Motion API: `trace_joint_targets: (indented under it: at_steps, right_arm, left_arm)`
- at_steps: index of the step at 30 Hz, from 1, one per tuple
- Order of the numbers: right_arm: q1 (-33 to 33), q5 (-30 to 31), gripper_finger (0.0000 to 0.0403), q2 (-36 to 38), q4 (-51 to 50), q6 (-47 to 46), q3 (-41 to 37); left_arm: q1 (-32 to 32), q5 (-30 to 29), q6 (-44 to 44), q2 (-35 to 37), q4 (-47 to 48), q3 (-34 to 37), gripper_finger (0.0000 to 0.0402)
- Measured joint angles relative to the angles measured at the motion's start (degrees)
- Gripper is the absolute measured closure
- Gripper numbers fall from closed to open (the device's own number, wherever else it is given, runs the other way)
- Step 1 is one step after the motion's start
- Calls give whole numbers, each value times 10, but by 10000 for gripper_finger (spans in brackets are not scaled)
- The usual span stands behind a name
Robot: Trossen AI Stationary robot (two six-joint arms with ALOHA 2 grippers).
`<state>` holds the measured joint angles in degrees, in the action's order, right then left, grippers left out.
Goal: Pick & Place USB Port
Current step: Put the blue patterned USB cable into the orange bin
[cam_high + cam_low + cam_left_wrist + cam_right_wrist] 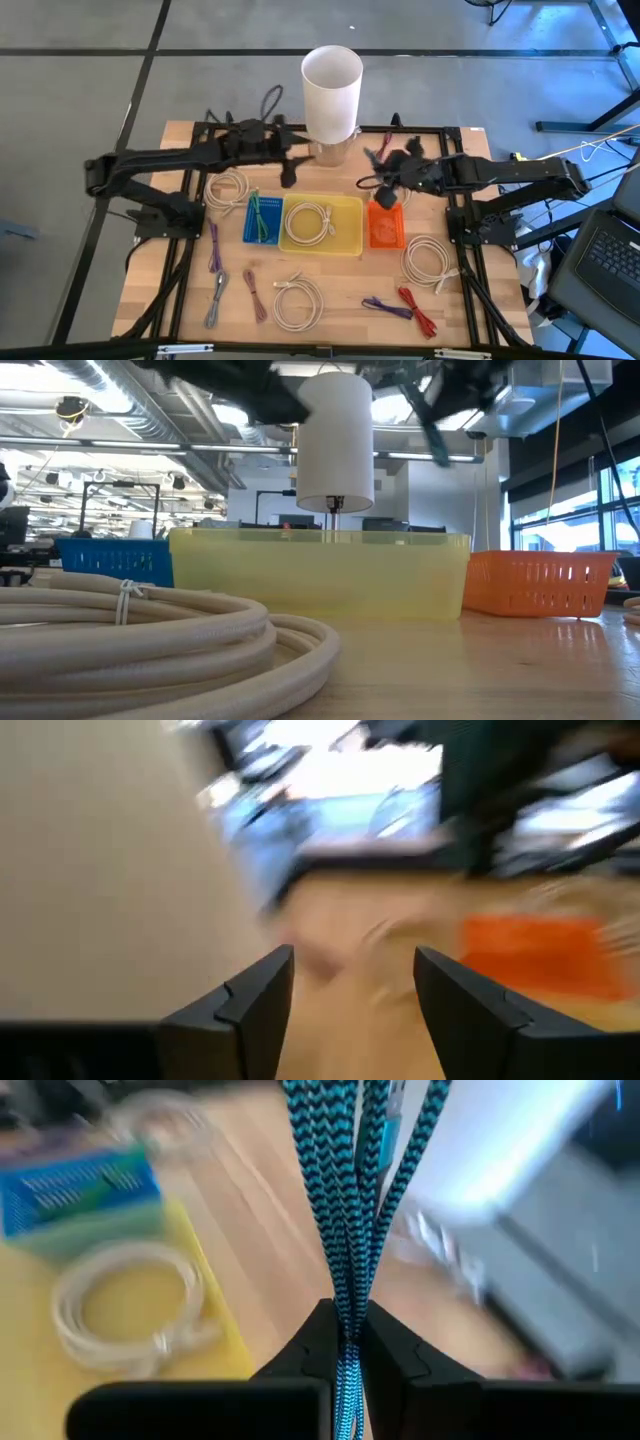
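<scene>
A blue-and-black braided USB cable (350,1200), folded into several strands, is held by my right gripper (348,1335), which is shut on it. In the high view that gripper (385,188) hovers over the far edge of the orange bin (385,226). In the low view a dark strand (432,422) hangs high above the bins. My left gripper (350,982) is open with nothing between its fingers. It hovers beside the white cylinder (332,88), past the far side of the blue bin (262,220). My right gripper pinches a bundle of several cable strands (349,1312) between its two fingers. The strands run on past the fingertips and fan apart. The fingers slant downward from the table's right side. The cable is lifted clear of the table and bins.
A yellow bin (320,226) holding a coiled white cable (310,220) stands between the blue and orange bins. White coils (430,260), (298,300), (228,188) and short purple, red and grey cables (412,308) lie on the wooden table. The tall white cylinder stands at the far middle.
</scene>
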<state>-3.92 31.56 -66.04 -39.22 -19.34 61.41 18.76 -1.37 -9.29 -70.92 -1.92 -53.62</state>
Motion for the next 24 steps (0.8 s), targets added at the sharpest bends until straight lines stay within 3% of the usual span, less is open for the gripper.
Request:
trace_joint_targets:
  at_steps: [5, 9, 17, 24]
  right_arm:
    - [-68, 71, 381, -3, -175, -232, 0]
    - [-144, 127, 381, -10, -218, -401, -6]
    - [-203, 126, 381, -11, -164, -641, -100]
    - [-205, 92, 381, -11, 7, -690, -213]
  left_arm:
    - [-17, -181, 20, 100, 96, 50, 201]
    - [-31, -257, 72, 192, 121, 126, 208]
    - [-34, -277, 118, 332, 91, 244, 217]
    - [-32, -281, 90, 358, 88, 253, 218]
